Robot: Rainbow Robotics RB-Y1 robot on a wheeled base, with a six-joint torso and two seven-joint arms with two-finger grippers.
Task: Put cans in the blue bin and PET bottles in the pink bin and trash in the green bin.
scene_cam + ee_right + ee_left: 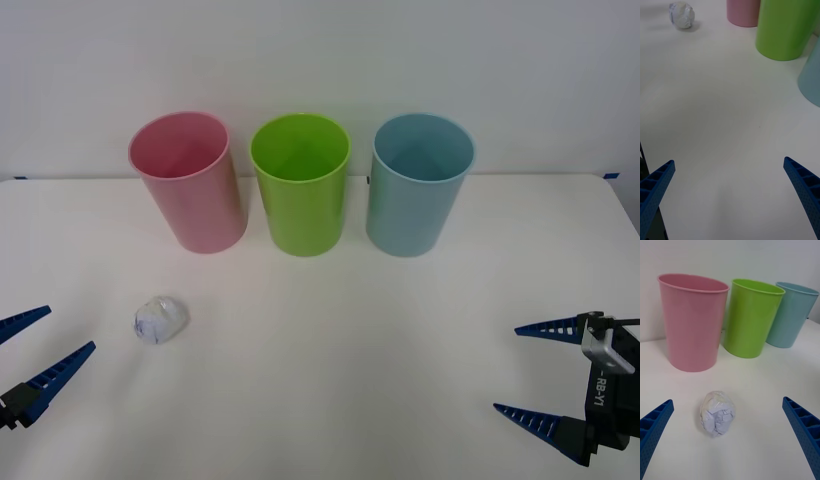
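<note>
Here, on the white table (400, 330), three tall plastic cup-shaped bins are lined up: pink bin (190, 185), green bin (300, 190), blue bin (415, 190). The left gripper (25, 350) and right gripper (540, 370) are spread apart. The small crumpled white trash (161, 320) lies near the left gripper; it could be nudged away, being light.

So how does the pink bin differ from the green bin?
The pink bin is pale pink and stands at the left end of the row; the green bin is lime green and stands in the middle. The pink bin is the nearer one to the trash; the green bin stands farther from it. Both are upright, open-topped, tapered cups of about the same size.
</note>
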